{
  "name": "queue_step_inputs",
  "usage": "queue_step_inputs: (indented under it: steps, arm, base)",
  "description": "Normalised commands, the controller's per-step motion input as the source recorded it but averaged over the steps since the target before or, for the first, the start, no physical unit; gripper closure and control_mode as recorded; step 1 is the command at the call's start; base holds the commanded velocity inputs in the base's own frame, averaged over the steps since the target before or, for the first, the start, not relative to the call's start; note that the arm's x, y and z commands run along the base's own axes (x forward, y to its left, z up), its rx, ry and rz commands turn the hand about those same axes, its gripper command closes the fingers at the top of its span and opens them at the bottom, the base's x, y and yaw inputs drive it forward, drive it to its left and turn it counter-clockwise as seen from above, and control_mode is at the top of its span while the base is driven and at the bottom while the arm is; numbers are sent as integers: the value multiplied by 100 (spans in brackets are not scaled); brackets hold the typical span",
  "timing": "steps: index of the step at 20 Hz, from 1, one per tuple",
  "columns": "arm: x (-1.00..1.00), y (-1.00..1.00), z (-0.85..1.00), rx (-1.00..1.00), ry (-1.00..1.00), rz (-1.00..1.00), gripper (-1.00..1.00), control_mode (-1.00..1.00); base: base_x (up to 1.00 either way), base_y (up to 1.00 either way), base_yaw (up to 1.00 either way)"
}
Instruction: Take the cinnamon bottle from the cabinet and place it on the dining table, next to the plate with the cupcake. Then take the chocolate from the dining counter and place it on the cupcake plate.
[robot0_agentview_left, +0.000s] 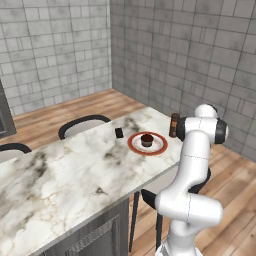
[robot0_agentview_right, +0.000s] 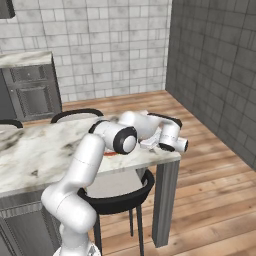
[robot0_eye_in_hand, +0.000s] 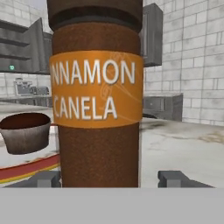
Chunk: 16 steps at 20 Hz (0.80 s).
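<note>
1. Bottle (robot0_eye_in_hand: 97, 105) takes up the centre of the hand view, upright, orange label reading "NNAMON / CANELA" (first letters cut off round the curve); top of its dark cap is cropped by the frame edge.
2. Bottle base is hidden behind the grey strip at the bottom, so contact with the table is not directly visible there.
3. In the left base view the bottle (robot0_agentview_left: 173, 125) is small, almost wholly in view just left of the arm's black-ringed joint; it stands upright on the table (robot0_agentview_left: 65, 175), just right of the plate (robot0_agentview_left: 148, 144), near the table's far corner.
4. Cupcake (robot0_agentview_left: 146, 140) sits on the plate; in the hand view the cupcake (robot0_eye_in_hand: 24, 132) is left of the bottle and the plate's red rim (robot0_eye_in_hand: 30, 168) runs under it.
5. Chocolate (robot0_agentview_left: 119, 132) lies on the table just left of the plate, apart from it; tiny, hard to make out.
6. Right base view: the arm covers the plate, just a red sliver shows; bottle hidden behind the hand.
7. Arm pose: rises from the base, folds at the elbow, forearm level over the table corner, hand pointing sideways at the bottle.
8. Gripper (robot0_eye_in_hand: 109, 178): fingertips (robot0_eye_in_hand: 175, 178) stand either side of the bottle, right tip clearly clear of it, left tip at its edge (contact uncertain); jaws apart, no clamp visible.
</note>
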Motion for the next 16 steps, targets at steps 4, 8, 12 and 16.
queue_step_inputs:
  steps: [4,8,12,16]
  arm:
    - [-5,0,0,0,0,0,-100,-100]
    - [-6,1,0,0,6,0,-100,-100]
    - [-16,-13,0,0,14,-4,-100,-100]
    - [-39,-23,8,0,6,-2,-100,-100]
  base:
    - [0,0,0]
    - [0,0,0]
    - [0,0,0]
    - [0,0,0]
